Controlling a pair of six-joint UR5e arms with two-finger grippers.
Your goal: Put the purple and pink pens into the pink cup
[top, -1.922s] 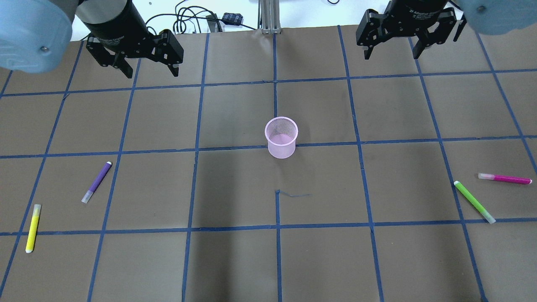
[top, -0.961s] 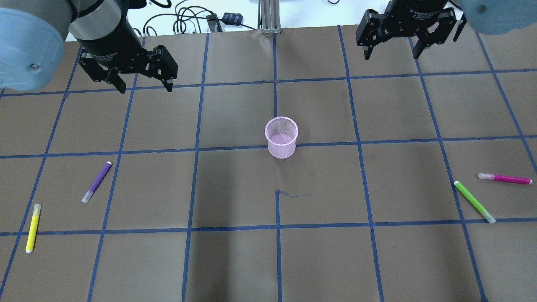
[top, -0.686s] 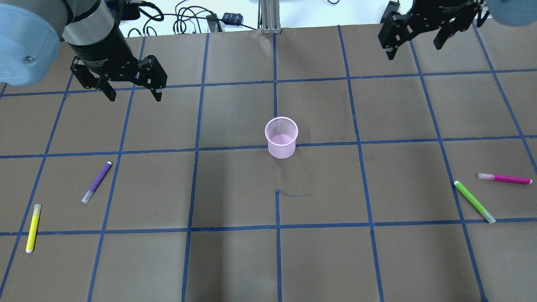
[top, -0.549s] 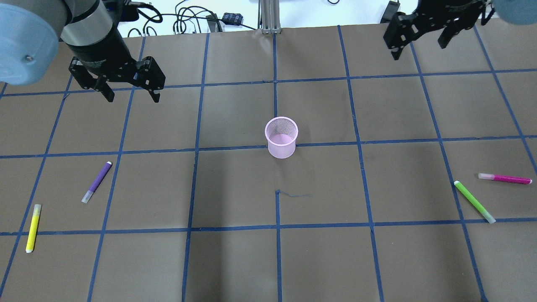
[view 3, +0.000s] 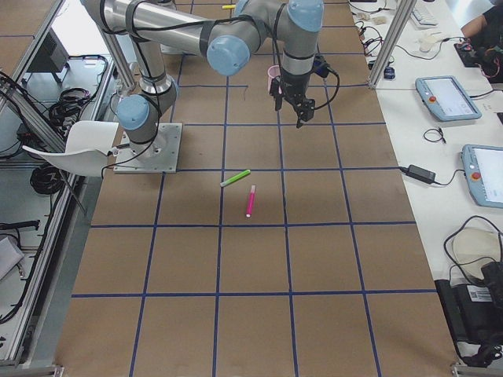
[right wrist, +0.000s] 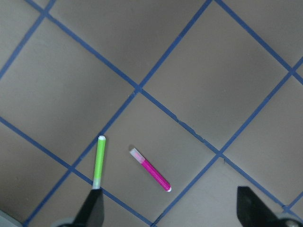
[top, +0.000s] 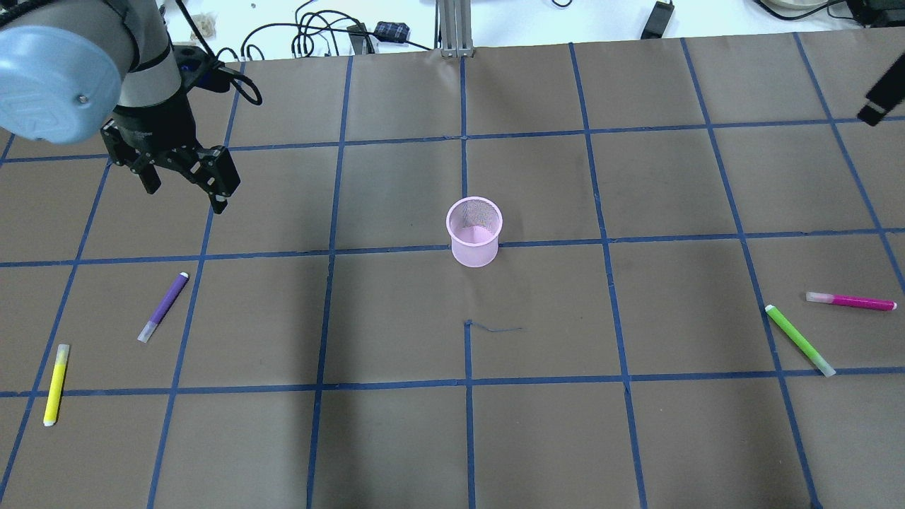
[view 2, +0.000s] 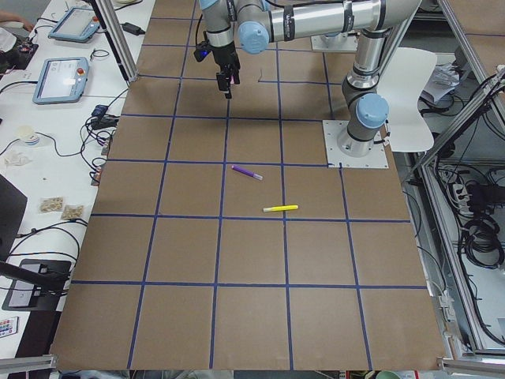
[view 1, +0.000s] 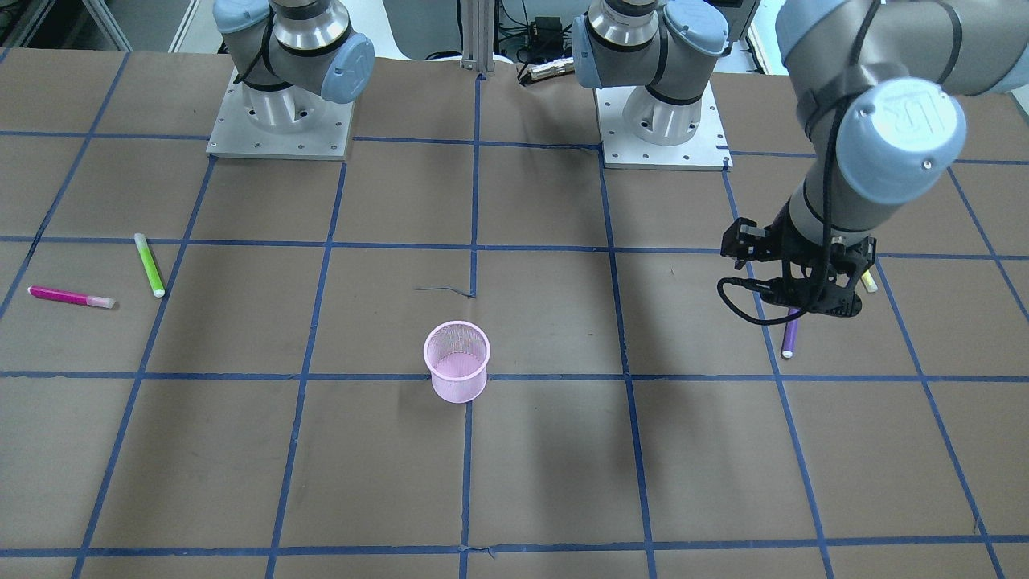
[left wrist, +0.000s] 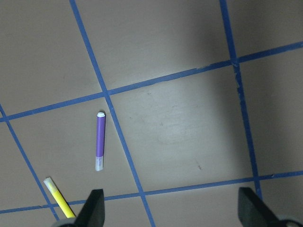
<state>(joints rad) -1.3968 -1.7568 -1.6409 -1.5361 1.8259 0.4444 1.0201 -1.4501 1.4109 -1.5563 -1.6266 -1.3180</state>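
Observation:
The pink mesh cup [top: 474,233] stands upright mid-table, empty. The purple pen [top: 164,306] lies flat at the near left. The pink pen [top: 852,302] lies flat at the near right. My left gripper [top: 185,198] is open and empty, hovering above the table on the far side of the purple pen, which shows in the left wrist view [left wrist: 100,141]. My right gripper [right wrist: 173,213] is open and empty, high above the pink pen [right wrist: 150,169]. Only one of its fingers [top: 879,106] shows at the overhead view's right edge.
A yellow pen [top: 56,384] lies near and to the left of the purple pen. A green pen [top: 800,340] lies close beside the pink pen. The brown table has a blue tape grid. Cables and an adapter lie beyond its far edge.
My left gripper has moved nearer and leftward toward the purple pen, turning a little. My right gripper has swung right, almost out of the overhead view. Both stayed open; pens and cup have not moved.

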